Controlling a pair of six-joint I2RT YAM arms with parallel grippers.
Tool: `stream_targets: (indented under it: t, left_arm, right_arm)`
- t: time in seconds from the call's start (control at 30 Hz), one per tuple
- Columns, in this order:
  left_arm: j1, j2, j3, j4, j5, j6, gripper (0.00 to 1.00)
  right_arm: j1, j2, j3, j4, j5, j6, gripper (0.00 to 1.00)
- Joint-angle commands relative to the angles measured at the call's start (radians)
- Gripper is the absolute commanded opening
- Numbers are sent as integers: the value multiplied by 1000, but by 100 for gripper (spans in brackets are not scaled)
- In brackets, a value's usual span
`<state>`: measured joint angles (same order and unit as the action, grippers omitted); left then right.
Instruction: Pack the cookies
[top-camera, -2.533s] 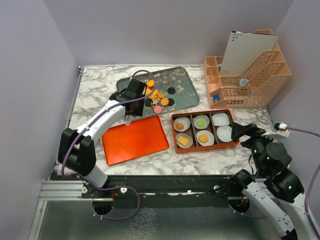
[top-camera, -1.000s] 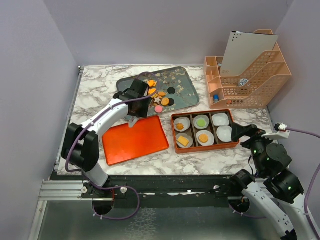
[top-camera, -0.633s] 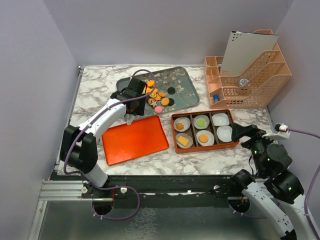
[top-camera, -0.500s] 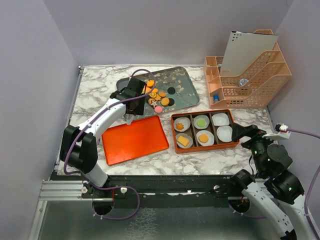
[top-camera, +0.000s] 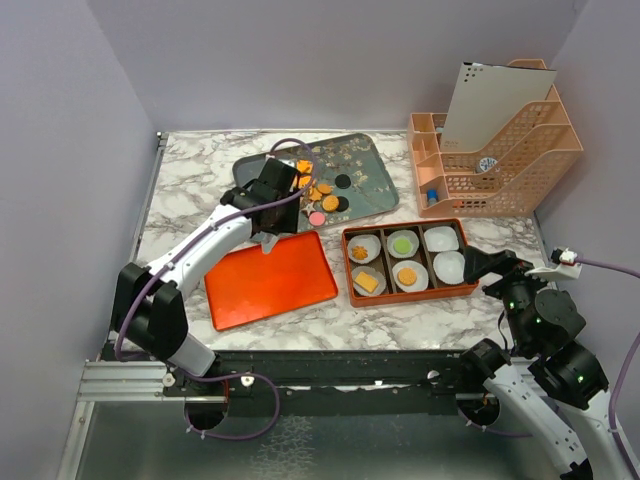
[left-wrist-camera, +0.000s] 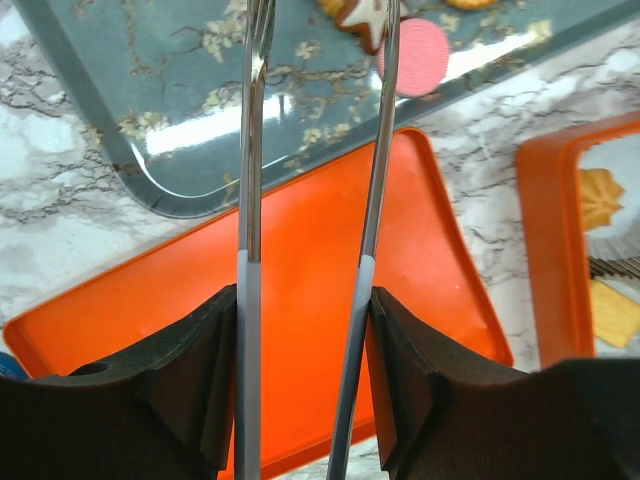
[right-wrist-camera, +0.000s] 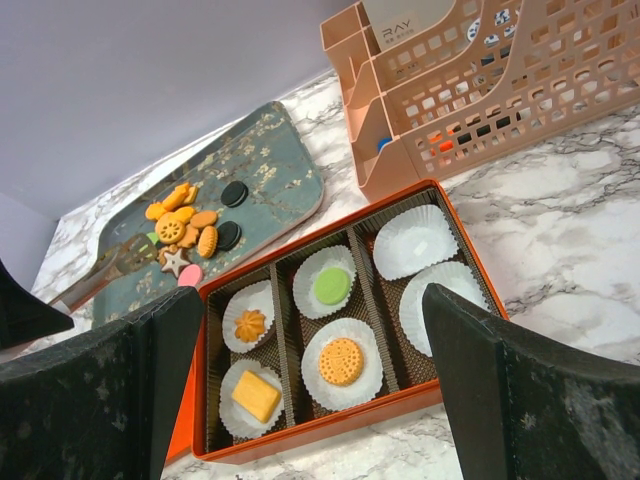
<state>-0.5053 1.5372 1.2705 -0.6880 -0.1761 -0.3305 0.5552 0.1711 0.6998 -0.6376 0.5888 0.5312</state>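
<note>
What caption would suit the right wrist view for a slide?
Orange box of six paper cups, four holding cookies, with loose cookies waiting on the floral tray behind.

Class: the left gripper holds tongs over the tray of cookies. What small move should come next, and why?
Probably lower the tongs and pinch the star cookie: in the left wrist view it lies between their spread arms on the tray, the tips cropped out, and two paper cups are empty.

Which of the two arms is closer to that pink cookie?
Left. The left fingers, holding tongs, hover by the tray's near edge, close to the pink cookie. The right fingers, open, sit on the far side of the box, much farther away.
</note>
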Motion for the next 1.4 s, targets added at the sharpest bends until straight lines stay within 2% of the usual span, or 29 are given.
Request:
stream_targets:
  t: [0.0,0.57,0.93,1.23,1.37]
  left_arm:
    - [-57,-45,-1,31,-35,-48,54]
    - [-177,99,23,22,-232,-117,56]
    - [-173,124,18,0,-332,-125,57]
    - [-106,49,-21,2,-262,-126,51]
    - [-105,25,-33,18,-178,-127,51]
  right_arm:
    - [-2,-10,-14,4,-8,-7,100]
    - [-1,-11,-16,6,-11,-8,100]
    - [-1,-20,-15,9,-12,-8,100]
    - [-1,-25,-18,10,-14,-8,100]
    - [-1,-28,-18,10,-14,-8,100]
